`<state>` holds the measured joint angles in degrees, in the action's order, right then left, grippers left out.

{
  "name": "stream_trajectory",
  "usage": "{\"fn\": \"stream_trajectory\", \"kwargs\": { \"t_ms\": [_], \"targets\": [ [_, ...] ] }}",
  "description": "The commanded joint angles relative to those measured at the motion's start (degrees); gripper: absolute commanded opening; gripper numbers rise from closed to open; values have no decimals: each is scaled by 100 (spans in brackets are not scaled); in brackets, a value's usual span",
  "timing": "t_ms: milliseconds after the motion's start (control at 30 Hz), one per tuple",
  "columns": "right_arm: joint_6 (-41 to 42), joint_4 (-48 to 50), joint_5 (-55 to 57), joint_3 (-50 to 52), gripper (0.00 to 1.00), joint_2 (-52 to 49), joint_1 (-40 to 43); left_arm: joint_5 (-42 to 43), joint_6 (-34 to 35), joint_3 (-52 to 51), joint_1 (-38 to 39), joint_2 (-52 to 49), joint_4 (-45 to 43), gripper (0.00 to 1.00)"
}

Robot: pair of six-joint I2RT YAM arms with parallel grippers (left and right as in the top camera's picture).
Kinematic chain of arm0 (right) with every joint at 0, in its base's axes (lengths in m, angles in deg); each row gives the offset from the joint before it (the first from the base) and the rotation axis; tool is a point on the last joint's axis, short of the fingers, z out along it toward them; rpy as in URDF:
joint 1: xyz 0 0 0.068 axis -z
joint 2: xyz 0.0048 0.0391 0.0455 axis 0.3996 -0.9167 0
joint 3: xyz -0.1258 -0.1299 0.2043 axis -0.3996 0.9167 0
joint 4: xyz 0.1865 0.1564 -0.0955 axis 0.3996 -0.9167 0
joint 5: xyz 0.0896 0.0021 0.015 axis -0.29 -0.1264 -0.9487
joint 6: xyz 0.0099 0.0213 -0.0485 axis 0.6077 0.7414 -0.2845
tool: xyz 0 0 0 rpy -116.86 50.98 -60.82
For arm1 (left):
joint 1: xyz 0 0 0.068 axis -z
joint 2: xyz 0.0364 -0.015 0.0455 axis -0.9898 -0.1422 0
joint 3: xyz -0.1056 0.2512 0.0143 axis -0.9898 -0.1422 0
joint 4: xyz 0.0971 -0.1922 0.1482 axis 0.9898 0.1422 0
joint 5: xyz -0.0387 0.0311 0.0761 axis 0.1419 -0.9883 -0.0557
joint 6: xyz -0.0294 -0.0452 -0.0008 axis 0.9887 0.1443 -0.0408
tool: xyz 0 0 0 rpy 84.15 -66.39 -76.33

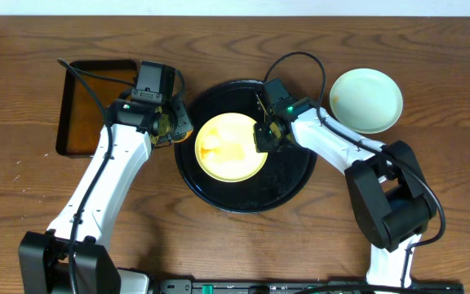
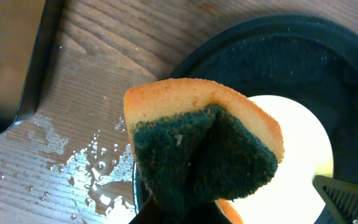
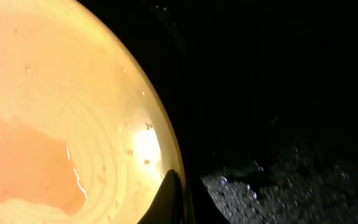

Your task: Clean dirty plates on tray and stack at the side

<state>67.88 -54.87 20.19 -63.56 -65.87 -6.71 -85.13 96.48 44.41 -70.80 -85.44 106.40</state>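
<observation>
On the round tray, a yellow plate awaits the sponge

At the centre of the worktop [image 1: 6, 180], the yellow plate [image 1: 231, 147] lies on the round black tray [image 1: 288, 184], an orange sauce smear [image 3: 30, 162] across its well. The right pincer [image 1: 266, 135] is closed on the plate's right rim, seemingly to steady it. The left pincer [image 1: 168, 122] grips a folded sponge [image 2: 204, 155], green scouring face showing, over the tray's left edge, just beside the plate and not seen touching it. One mint plate [image 1: 365, 100] sits apart on the wood to the right. A rectangular brown tray lies to the left, water droplets [image 2: 86, 168] near it. Scrubbing the yellow plate looks to be the step in hand. Next, the right pincer needs to let go of the rim and move away while the sponge stays put; stacking onto the mint plate would follow.
</observation>
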Motion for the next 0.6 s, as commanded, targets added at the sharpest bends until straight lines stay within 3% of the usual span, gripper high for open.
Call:
{"fn": "stream_trajectory", "kwargs": {
  "t_ms": [0,133,233,433,567],
  "targets": [
    [2,-280,1163,-20,1,323,70,7,7,-55,-13,-33,42,8],
    [-72,-527,2345,-157,1,1047,55,7,7,-55,-13,-33,35,8],
    [-586,-505,2660,-168,1,1661,50,4,7,-55,-13,-33,26,8],
    [-911,-529,2736,-166,1,2448,48,7,7,-55,-13,-33,13,8],
    [-693,-675,1873,-153,4,2400,61,7,7,-55,-13,-33,15,8]
  ]
}}
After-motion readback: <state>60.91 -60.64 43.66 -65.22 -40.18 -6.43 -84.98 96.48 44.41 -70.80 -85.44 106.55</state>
